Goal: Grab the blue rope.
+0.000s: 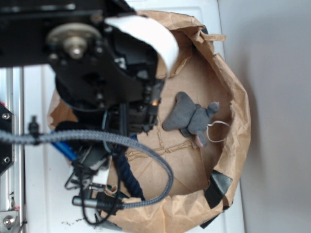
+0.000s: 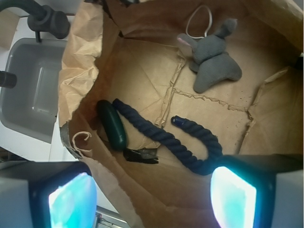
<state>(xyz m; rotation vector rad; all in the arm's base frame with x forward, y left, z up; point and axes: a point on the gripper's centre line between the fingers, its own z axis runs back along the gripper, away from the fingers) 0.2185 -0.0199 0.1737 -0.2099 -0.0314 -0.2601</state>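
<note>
In the wrist view, left to right: a dark green oblong capsule (image 2: 112,124), the thick navy twisted blue rope (image 2: 164,137) curling across lower centre of the crumpled brown paper tray (image 2: 83,61) — the gripper (image 2: 152,197) spread wide above it, empty — and a grey plush toy (image 2: 211,59) upper right.

The arm (image 1: 97,63) is black, with a round silver hub and small screws on its boxy housing. A white strap curves over its top. A braided grey cable (image 1: 112,141) loops below it, beside thin black wires. The claw (image 2: 152,197) has two pale fingers (image 2: 232,194) with glowing cyan pads in dark frames.
</note>
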